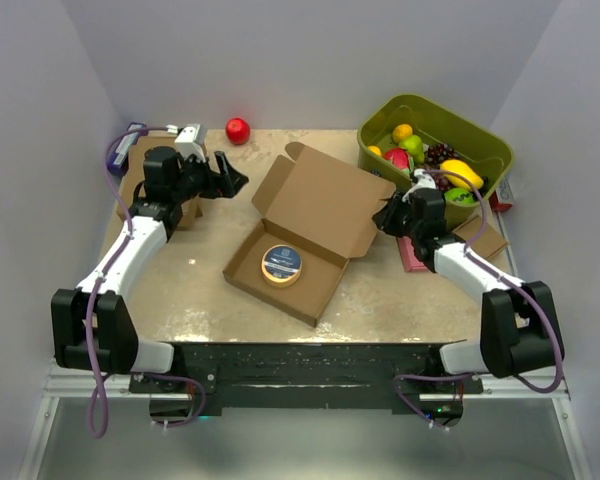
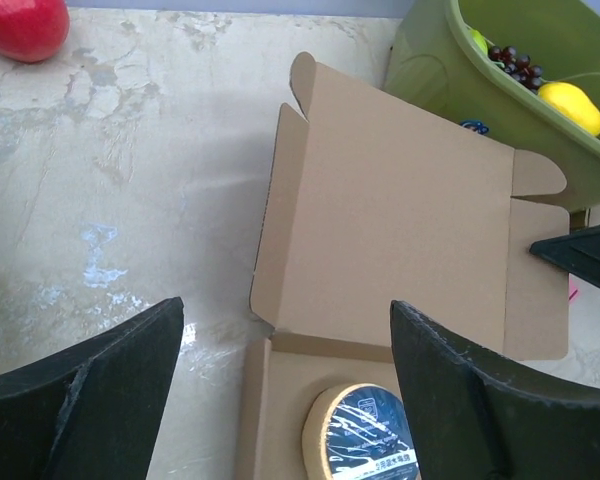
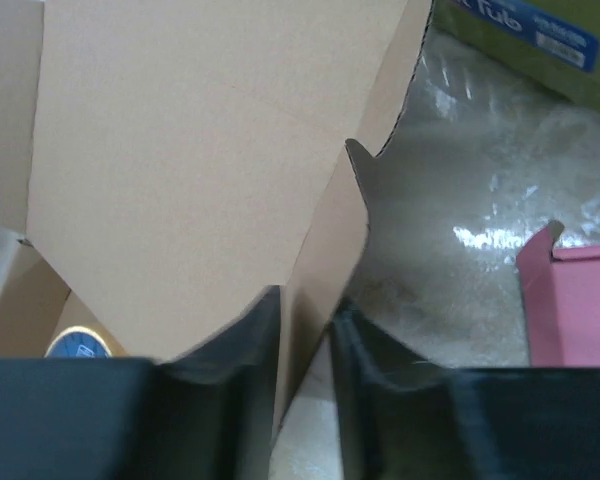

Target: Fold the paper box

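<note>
The paper box (image 1: pixel 320 205) lies open mid-table, its lid tipped back and its shallow base toward the front. A roll of tape (image 1: pixel 281 265) with a blue label rests in the base. My right gripper (image 1: pixel 385 217) is at the lid's right side. In the right wrist view its jaws (image 3: pixel 305 305) are closed narrowly around the lid's side flap (image 3: pixel 330 240). My left gripper (image 1: pixel 230 178) hovers open, left of the lid and apart from it. In the left wrist view its fingers (image 2: pixel 285 310) frame the box (image 2: pixel 400 200) and the tape (image 2: pixel 365 435) with nothing between them.
A green bin (image 1: pixel 480 140) of fruit stands at the back right. A red apple (image 1: pixel 238 130) lies at the back edge. A pink box (image 1: pixel 412 255) and a small brown box (image 1: pixel 485 238) sit beside the right arm. Another brown box (image 1: pixel 130 185) is behind the left arm.
</note>
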Tool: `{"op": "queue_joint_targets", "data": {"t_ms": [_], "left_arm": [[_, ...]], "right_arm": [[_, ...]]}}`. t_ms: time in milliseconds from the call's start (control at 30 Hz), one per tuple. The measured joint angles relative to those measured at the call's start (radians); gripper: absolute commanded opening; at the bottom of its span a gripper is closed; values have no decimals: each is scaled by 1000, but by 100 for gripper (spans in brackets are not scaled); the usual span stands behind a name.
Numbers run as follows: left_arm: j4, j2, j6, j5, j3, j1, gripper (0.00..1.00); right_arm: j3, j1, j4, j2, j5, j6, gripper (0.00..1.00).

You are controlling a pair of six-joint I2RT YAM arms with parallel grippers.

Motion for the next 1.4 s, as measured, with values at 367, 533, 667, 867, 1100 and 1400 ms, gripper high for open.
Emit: {"op": "queue_joint_targets", "data": {"t_ms": [367,533,667,867,1100,1400], "left_arm": [[1,42,43,80,0,2,90],[2,67,49,108,0,6,90],[3,90,54,109,0,6,86],[-1,118,61,109,0,0,81],[-8,124,79,102,0,-80,54],[-37,138,120,74,2,-154,0]], "right_arm": [[-24,0,121,-102,-122,-123,0],[-38,0,137,-161,-166,-177,0],[-51,0,143,-183,-172,-192,0],[-79,0,146,-235,-166,-195,0],[-83,0,149,-263,-161,-209,0],[-115,0,153,-289,-130,-212,0]]}}
